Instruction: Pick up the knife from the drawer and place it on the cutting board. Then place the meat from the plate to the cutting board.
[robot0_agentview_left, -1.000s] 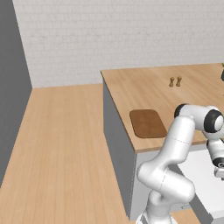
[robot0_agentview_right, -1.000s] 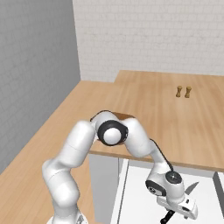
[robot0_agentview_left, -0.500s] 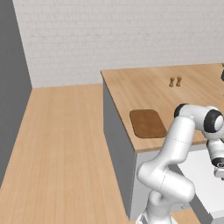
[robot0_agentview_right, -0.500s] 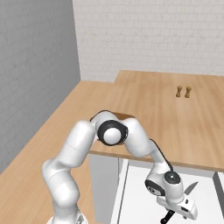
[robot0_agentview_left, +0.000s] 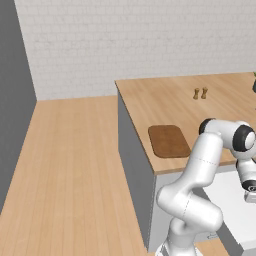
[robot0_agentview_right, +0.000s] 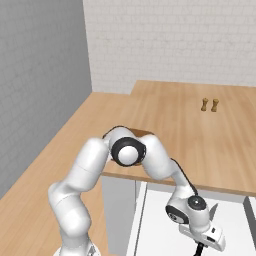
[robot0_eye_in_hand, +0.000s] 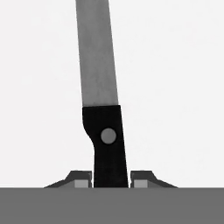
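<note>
Black-handled knife (robot0_eye_in_hand: 106, 144) clamped at the handle between the gripper (robot0_eye_in_hand: 111, 178) jaws, lying on the white floor of the open drawer (robot0_agentview_right: 160, 225). Likely light, stiff and slim; handle the safest hold. Farther off, one dark cutting board (robot0_agentview_left: 169, 140) and two small wooden shakers (robot0_agentview_left: 200, 93) on the counter (robot0_agentview_left: 150, 100).

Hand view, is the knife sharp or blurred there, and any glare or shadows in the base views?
Hand view: knife sharp-edged, flatly lit, no glare, against plain white. Left base view: even light, cutting board casts no clear shadow. Right base view: soft highlights on the arm, gripper slightly soft-looking low in the drawer.
</note>
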